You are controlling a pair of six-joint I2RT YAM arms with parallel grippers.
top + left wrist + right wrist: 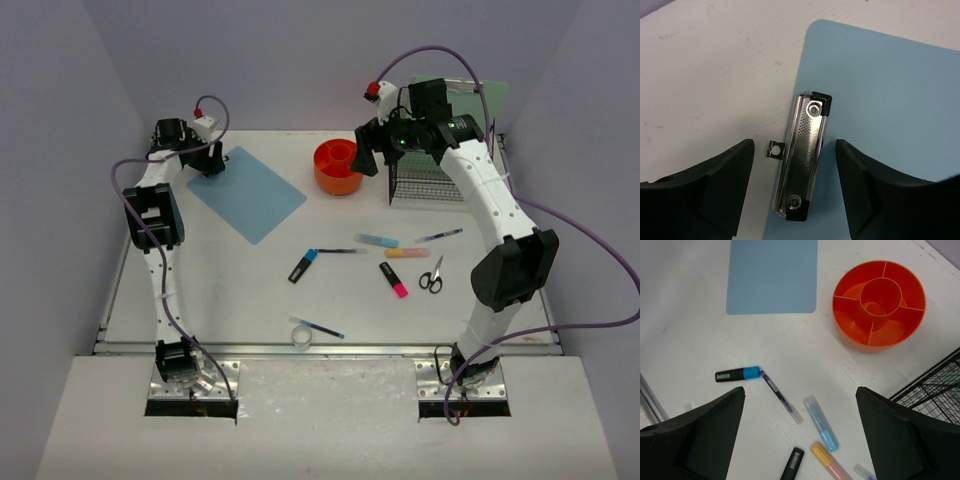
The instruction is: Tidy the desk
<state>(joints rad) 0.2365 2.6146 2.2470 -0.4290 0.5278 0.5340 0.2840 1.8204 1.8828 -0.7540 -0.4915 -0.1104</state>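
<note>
Left pincer [794, 160]: spread, nothing pinched. Its two fingers stand one on each side of the metal clip [801, 165] of a pale blue clipboard [880, 95], and a gap shows between each finger and the clip. The clip's small hanging tab [775, 150] lies in the gap toward the finger at the left of the wrist view. The clipboard lies flat on the desk [700, 70], directly under this pincer.

Right pincer [800, 400]: spread wide, holding nothing, hanging well above the desk.
- Ahead of it, toward the finger at the right of its view: an orange round organiser [879, 305], divided into compartments.
- Just beside that same finger: a black wire rack [935, 385], cut off by the frame edge.
- On the desk below, between the fingers:
  - a blue-capped marker [737, 374], its cap end apparently touching a clear pen [780, 397]
  - a light blue highlighter [821, 429]
  - a yellow highlighter [827, 462]
  - a black marker [792, 464], partly out of frame

Overhead view, nearer the arm bases than either pincer: scissors [432, 276], a pink-tipped marker [394, 280], a tape roll [301, 337].
</note>
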